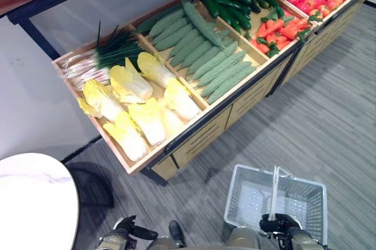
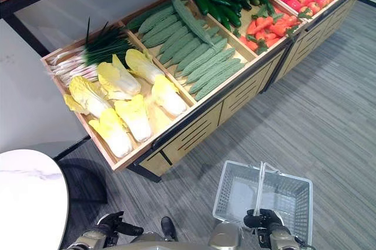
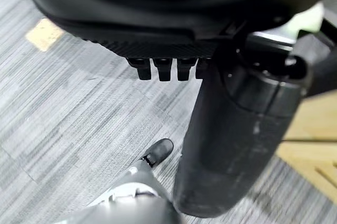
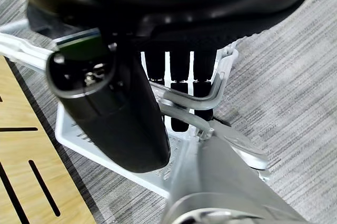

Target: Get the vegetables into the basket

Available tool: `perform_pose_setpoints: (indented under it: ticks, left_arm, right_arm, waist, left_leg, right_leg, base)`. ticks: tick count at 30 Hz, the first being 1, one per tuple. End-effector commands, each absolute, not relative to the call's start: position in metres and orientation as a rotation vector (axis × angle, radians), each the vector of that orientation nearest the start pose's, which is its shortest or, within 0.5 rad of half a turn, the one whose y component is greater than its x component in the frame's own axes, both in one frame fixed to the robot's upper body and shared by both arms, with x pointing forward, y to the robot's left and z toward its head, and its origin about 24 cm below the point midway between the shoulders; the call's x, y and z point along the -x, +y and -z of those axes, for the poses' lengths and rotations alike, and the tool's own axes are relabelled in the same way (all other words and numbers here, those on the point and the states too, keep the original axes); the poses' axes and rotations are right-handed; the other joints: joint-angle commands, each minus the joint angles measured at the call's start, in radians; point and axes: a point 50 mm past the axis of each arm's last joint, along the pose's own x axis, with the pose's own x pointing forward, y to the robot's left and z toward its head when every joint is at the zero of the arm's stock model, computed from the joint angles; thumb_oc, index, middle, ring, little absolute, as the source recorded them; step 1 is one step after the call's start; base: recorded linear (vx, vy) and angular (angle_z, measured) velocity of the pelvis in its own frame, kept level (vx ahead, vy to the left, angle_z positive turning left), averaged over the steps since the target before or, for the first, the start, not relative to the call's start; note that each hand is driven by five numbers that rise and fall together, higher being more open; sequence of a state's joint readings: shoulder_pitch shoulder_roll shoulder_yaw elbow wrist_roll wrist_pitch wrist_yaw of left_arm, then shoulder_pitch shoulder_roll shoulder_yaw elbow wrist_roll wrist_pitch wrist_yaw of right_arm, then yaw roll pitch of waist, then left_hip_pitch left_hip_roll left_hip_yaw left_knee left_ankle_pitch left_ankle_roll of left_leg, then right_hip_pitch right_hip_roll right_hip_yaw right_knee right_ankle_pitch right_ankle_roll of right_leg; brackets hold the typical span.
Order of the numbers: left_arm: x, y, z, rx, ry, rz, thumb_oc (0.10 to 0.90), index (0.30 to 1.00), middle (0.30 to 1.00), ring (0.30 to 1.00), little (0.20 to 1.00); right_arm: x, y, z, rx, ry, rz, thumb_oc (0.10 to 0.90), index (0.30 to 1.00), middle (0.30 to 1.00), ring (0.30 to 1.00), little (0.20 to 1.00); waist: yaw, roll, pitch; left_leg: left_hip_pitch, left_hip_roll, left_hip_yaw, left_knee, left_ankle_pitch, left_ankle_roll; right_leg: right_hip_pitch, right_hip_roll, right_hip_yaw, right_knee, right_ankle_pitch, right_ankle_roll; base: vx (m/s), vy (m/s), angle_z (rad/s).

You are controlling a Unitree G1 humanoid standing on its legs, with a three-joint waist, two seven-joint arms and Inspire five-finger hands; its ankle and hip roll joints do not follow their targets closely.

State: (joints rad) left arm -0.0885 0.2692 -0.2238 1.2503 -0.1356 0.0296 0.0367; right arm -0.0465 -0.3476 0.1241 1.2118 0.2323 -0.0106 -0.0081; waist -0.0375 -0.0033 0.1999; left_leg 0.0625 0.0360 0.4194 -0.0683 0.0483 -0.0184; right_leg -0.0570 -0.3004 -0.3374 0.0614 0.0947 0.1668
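Both arms are silver-grey. Each ends in a dark hand: left hand [image 1: 124, 227], right hand [image 1: 279, 224], with ribbed black fingers [image 4: 180, 71].

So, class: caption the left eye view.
Right hand holds the empty basket before a stand of vegetables.

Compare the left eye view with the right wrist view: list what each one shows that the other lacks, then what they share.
Left eye view alone: the cabbages, cucumbers, red peppers, a white table and the left hand. Right wrist view alone: the right hand's fingers curled round the basket handle, seen close. Both: the right hand, the white basket, the produce stand's wooden front and the grey floor.
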Motion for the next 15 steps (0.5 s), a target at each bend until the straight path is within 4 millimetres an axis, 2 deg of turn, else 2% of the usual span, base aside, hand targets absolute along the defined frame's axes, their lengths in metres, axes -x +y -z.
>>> perform_pose_setpoints:
  ticks: [1, 4, 5, 6, 7, 8, 9, 11, 13, 15]
  left_arm:
    - [-0.138, 0.240, 0.148, -0.299, 1.151, -0.108, 0.900, 1.000, 1.000, 1.000, 1.000]
    - [-0.135, 0.243, 0.149, -0.318, 1.163, -0.112, 0.900, 1.000, 1.000, 1.000, 1.000]
    - [-0.133, 0.244, 0.149, -0.322, 1.168, -0.114, 0.900, 1.000, 1.000, 1.000, 1.000]
    - [-0.133, 0.247, 0.148, -0.325, 1.168, -0.128, 0.900, 1.000, 1.000, 1.000, 1.000]
    - [-0.133, 0.247, 0.148, -0.324, 1.168, -0.128, 0.900, 1.000, 1.000, 1.000, 1.000]
    - [-0.136, 0.250, 0.146, -0.326, 1.159, -0.143, 0.900, 1.000, 1.000, 1.000, 1.000]
    - [-0.136, 0.250, 0.146, -0.325, 1.159, -0.143, 0.900, 1.000, 1.000, 1.000, 1.000]
    - [-0.140, 0.254, 0.144, -0.340, 1.147, -0.152, 0.900, 1.000, 1.000, 1.000, 1.000]
    - [-0.138, 0.254, 0.145, -0.334, 1.153, -0.156, 0.900, 1.000, 1.000, 1.000, 1.000]
    - [-0.133, 0.255, 0.146, -0.325, 1.169, -0.170, 0.900, 1.000, 1.000, 1.000, 1.000]
  right_arm:
    - [-0.126, -0.273, 0.141, 0.202, 1.119, 0.212, 0.400, 0.300, 0.300, 0.300, 0.300]
    - [-0.129, -0.277, 0.138, 0.184, 1.110, 0.252, 0.400, 0.300, 0.300, 0.300, 0.300]
    - [-0.130, -0.278, 0.138, 0.183, 1.109, 0.256, 0.400, 0.300, 0.300, 0.300, 0.300]
    - [-0.136, -0.282, 0.135, 0.186, 1.094, 0.272, 0.400, 0.300, 0.300, 0.300, 0.300]
    - [-0.136, -0.282, 0.135, 0.186, 1.094, 0.273, 0.400, 0.300, 0.300, 0.300, 0.300]
    - [-0.139, -0.284, 0.133, 0.177, 1.081, 0.288, 0.400, 0.300, 0.300, 0.300, 0.300]
    - [-0.139, -0.284, 0.133, 0.177, 1.081, 0.288, 0.400, 0.300, 0.300, 0.300, 0.300]
    - [-0.135, -0.287, 0.133, 0.169, 1.086, 0.305, 0.400, 0.300, 0.300, 0.300, 0.300]
    - [-0.129, -0.288, 0.135, 0.162, 1.103, 0.310, 0.400, 0.300, 0.300, 0.300, 0.300]
    - [-0.124, -0.286, 0.137, 0.162, 1.124, 0.306, 0.400, 0.300, 0.300, 0.300, 0.300]
  waist:
    - [0.013, -0.018, 0.041]
    - [0.005, -0.010, 0.045]
    - [0.006, -0.009, 0.037]
    - [0.008, -0.012, 0.030]
    - [0.007, -0.011, 0.030]
    - [0.004, -0.018, 0.037]
    - [0.004, -0.018, 0.037]
    - [-0.005, -0.032, 0.040]
    - [-0.006, -0.040, 0.037]
    - [0.000, -0.044, 0.024]
  left_leg:
    - [-0.016, 0.011, -0.068, 0.063, -0.073, -0.010]
    - [0.012, -0.006, -0.120, 0.033, -0.070, 0.003]
    - [0.017, -0.007, -0.132, 0.017, -0.065, -0.002]
    - [0.028, -0.002, -0.161, -0.003, -0.061, -0.015]
    - [0.029, -0.001, -0.162, -0.003, -0.063, -0.016]
    - [0.038, 0.010, -0.195, -0.006, -0.059, -0.030]
    - [0.039, 0.010, -0.195, -0.006, -0.060, -0.030]
    - [0.047, 0.042, -0.253, -0.005, -0.057, -0.059]
    - [0.051, 0.058, -0.284, 0.010, -0.062, -0.070]
    - [0.049, 0.096, -0.315, 0.021, -0.055, -0.087]
  right_leg:
    - [0.006, 0.000, 0.088, 0.097, -0.011, 0.047]
    - [-0.031, 0.016, 0.211, 0.191, 0.012, 0.055]
    - [-0.038, 0.018, 0.239, 0.158, 0.025, 0.051]
    - [-0.062, 0.009, 0.282, 0.069, 0.045, 0.052]
    - [-0.059, 0.009, 0.280, 0.067, 0.045, 0.052]
    - [-0.092, 0.009, 0.318, 0.012, 0.066, 0.063]
    - [-0.091, 0.009, 0.318, 0.011, 0.066, 0.063]
    - [-0.116, 0.010, 0.359, -0.038, 0.077, 0.084]
    - [-0.098, 0.011, 0.343, -0.033, 0.066, 0.079]
    - [-0.073, 0.031, 0.328, -0.020, 0.033, 0.068]
  base:
    - [0.04, 0.216, -0.04]
    - [0.06, 0.065, 0.26]
    - [0.17, -0.121, 0.57]
    - [0.14, -0.126, 0.48]
    - [0.20, -0.216, 0.41]
    - [0.10, -0.111, 0.37]
    - [0.15, -0.198, 0.41]
    - [0.15, -0.297, 0.67]
    - [0.14, -0.302, 1.26]
    - [0.09, -0.282, 0.98]
